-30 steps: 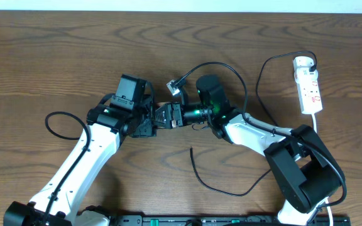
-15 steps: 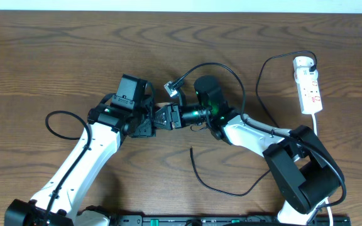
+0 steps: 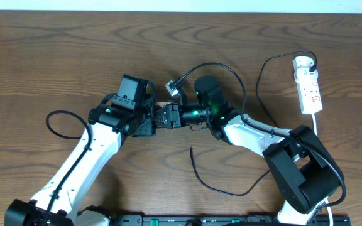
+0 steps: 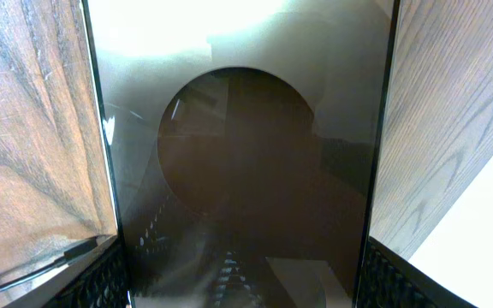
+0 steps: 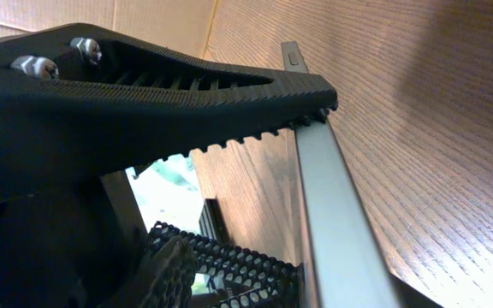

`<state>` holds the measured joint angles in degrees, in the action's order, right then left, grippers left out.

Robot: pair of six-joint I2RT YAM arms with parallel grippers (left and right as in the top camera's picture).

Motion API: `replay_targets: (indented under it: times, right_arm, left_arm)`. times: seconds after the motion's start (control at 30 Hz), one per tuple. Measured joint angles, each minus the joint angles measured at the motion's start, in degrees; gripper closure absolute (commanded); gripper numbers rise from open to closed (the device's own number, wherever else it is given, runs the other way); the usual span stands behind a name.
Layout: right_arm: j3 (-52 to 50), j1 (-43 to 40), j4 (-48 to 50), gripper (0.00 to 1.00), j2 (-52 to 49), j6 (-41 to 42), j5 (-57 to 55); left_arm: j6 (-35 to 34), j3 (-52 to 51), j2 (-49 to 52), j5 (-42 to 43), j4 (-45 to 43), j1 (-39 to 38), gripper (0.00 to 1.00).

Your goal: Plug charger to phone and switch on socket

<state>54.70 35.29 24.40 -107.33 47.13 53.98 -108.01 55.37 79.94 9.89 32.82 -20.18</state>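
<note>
The phone (image 4: pixel 238 154) fills the left wrist view, with a grey screen and a dark oval. My left gripper (image 4: pixel 242 278) is shut on its two long sides. In the overhead view my left gripper (image 3: pixel 148 119) and right gripper (image 3: pixel 167 116) meet at table centre, and the phone is mostly hidden between them. In the right wrist view my right gripper (image 5: pixel 306 192) is closing, with both fingertips against the phone's silver edge (image 5: pixel 336 231). The charger (image 3: pixel 215 187) is a thin black cable lying loose on the table, its free tip near the right arm's front. The white socket (image 3: pixel 308 88) lies at the far right.
A thicker black robot cable (image 3: pixel 222 66) loops above the right wrist and ends in a small connector (image 3: pixel 176 86). Another black cable loop (image 3: pixel 50 125) lies left of the left arm. The socket's white cord (image 3: pixel 317 122) runs toward the front behind the right arm's base.
My right gripper has partly closed. The left arm, the charger cable and the socket have not moved.
</note>
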Motion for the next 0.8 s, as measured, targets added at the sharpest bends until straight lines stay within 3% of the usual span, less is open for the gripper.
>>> replay_targets:
  times: [0.27,0.8]
  right_arm:
    - [0.0,0.0,-0.2,0.63,0.0,0.0,-0.5]
    - [0.0,-0.1,-0.6,0.71,-0.1,0.0,-1.6]
  left_arm:
    - [0.0,0.0,0.0,0.0,-0.1,-0.1,0.93]
    - [0.0,0.0,0.0,0.2,-0.3,-0.1,0.93]
